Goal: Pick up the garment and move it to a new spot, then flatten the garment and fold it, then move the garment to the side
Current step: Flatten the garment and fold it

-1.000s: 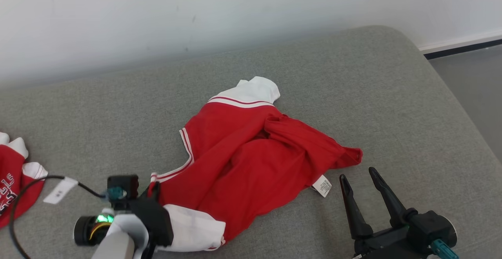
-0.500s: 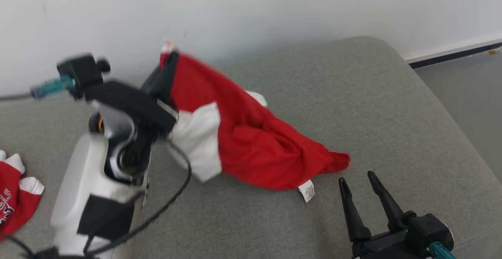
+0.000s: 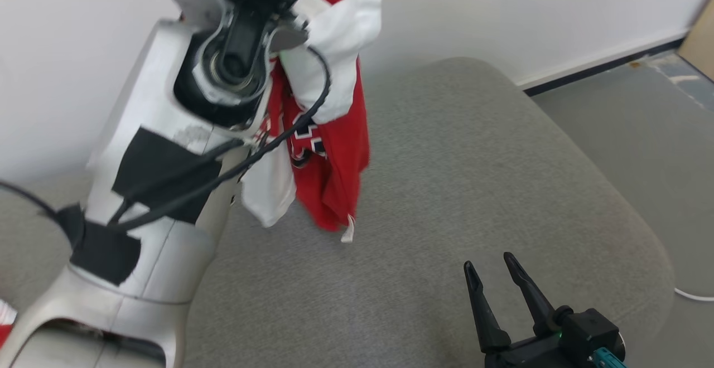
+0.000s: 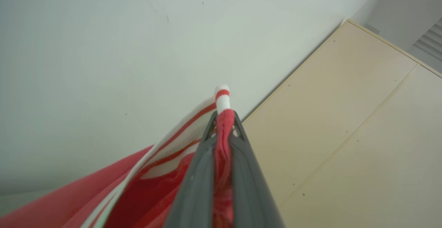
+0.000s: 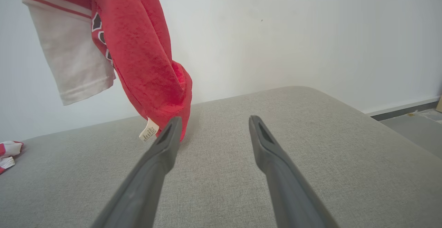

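Hanging from the left gripper (image 4: 225,117), high above the cushion (image 3: 474,161): the garment (image 3: 334,150). The jaws are clamped on a bunched red fold, and a white, red-striped trim pokes out past the tips.

The garment is red, with white sleeves edged in thin red stripes. Dark-and-white lettering on the front is partly lost in folds. It drapes long and narrow, one white sleeve up by the wrist and another lower, beside the left arm (image 3: 156,161). A white label (image 3: 348,236) dangles at the lowest fold, close over the cushion's middle; cannot tell whether it touches.

The right gripper (image 3: 488,260) sits low at the cushion's near edge, jaws apart, nothing between them. A second red-and-white cloth (image 5: 8,152) lies at the cushion's left end.

A second ago the garment lay spread on the cushion. Half a second ago it was half raised, tail trailing on the cushion. Now nearly all of it is off the cushion. The head view has shifted too.
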Motion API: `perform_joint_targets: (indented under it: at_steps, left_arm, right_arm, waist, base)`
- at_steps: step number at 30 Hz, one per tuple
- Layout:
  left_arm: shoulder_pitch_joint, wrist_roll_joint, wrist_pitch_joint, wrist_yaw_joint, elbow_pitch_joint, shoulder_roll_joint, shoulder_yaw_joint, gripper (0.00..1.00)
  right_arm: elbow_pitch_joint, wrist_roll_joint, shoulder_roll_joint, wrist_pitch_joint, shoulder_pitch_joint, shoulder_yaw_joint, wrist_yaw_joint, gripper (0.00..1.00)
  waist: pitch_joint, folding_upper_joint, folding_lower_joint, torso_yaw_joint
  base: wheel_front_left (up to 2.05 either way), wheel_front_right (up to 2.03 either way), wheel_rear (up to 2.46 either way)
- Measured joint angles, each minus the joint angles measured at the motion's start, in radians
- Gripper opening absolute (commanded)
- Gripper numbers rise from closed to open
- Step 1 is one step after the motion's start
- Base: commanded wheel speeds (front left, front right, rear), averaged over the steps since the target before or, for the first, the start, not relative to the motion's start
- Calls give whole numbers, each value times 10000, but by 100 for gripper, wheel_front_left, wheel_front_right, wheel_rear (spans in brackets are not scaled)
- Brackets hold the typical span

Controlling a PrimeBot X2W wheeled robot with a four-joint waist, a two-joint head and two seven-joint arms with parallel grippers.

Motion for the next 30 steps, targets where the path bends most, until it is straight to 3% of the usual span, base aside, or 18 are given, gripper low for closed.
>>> perform_joint_targets:
  at_steps: [3,9,14,20,30]
  left_arm:
    - [-1167,-1810,-648,-159,284,0,-1158,0]
    - [-2055,-3250,-1567,-681,849,-36,-2456,0]
    - [-1897,-3933,-2261,-842,2002,-27,-2571,0]
    - [-250,-3986,-1941,-769,3396,159,-3085,0]
    - [2195,-3289,-2159,-1726,5005,1910,-3668,0]
  right_arm:
    - [36,54,40,0,13,46,0,100]
    - [54,56,63,0,73,-79,0,100]
    - [12,38,109,0,121,-77,0,100]
    - [-71,40,148,-2,136,-121,0,100]
    - [-104,42,217,-2,-19,-23,0,100]
  waist:
    - [-44,0,0,-400]
    - [-64,0,0,-640]
    - [-82,0,0,-395]
    - [-26,0,0,-71]
    - [506,0,1,321]
  base:
    - [0,0,0]
    - [0,0,0]
    - [0,0,0]
    - [0,0,0]
    - [0,0,0]
